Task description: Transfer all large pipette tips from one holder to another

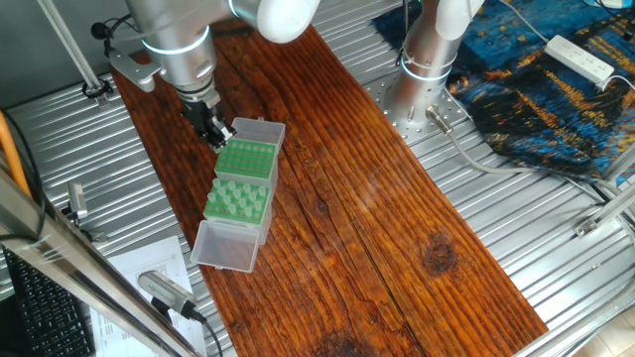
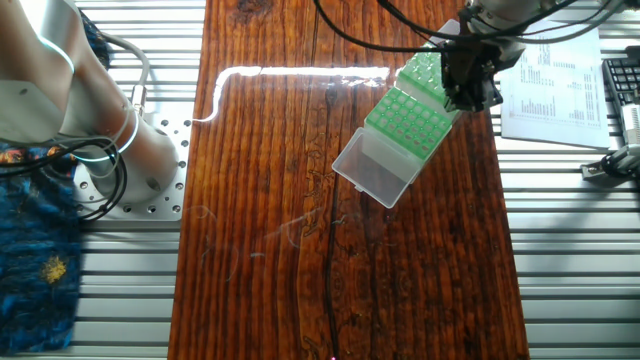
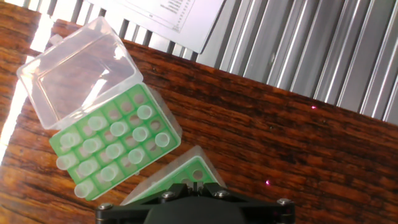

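Right under the hand camera, the black pincer (image 1: 220, 134) is hovering over the far green rack (image 1: 245, 160); whether its fingers are parted, I cannot tell. Large pipette tips (image 3: 112, 152) are standing in the neighbouring rack (image 1: 238, 202), both sitting on the wooden counter (image 1: 397, 238).

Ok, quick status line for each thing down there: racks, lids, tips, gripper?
Near rack: lid open, partly filled.
Large pipette tips: upright in near rack.
Far rack: lid open, holes look empty.
Gripper: above the far rack's edge, jaws hidden.
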### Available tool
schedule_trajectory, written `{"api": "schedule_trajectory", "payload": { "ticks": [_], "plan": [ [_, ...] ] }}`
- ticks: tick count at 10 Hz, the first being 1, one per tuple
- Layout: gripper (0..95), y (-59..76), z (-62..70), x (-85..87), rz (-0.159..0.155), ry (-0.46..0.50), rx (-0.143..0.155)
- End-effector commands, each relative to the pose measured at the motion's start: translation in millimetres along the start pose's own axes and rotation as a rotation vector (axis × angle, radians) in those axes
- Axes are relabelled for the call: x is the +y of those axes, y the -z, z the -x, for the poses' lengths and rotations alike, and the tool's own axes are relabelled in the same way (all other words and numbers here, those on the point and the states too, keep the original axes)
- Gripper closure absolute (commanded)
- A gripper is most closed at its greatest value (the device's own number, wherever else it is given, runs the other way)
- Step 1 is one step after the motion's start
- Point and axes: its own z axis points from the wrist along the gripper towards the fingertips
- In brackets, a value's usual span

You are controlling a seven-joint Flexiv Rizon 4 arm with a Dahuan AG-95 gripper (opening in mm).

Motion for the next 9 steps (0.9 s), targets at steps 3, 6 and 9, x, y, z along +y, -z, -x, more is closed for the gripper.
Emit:
{"api": "schedule_trajectory", "payload": {
  "ticks": [3, 6, 9],
  "plan": [
    [95.0, 2.1, 1.2, 2.3, 0.012, -0.066, 0.008],
    [95.0, 6.7, 13.1, 22.1, 0.011, -0.101, 0.027],
    [95.0, 2.0, 20.9, 20.3, 0.006, -0.029, 0.005]
  ]
}}
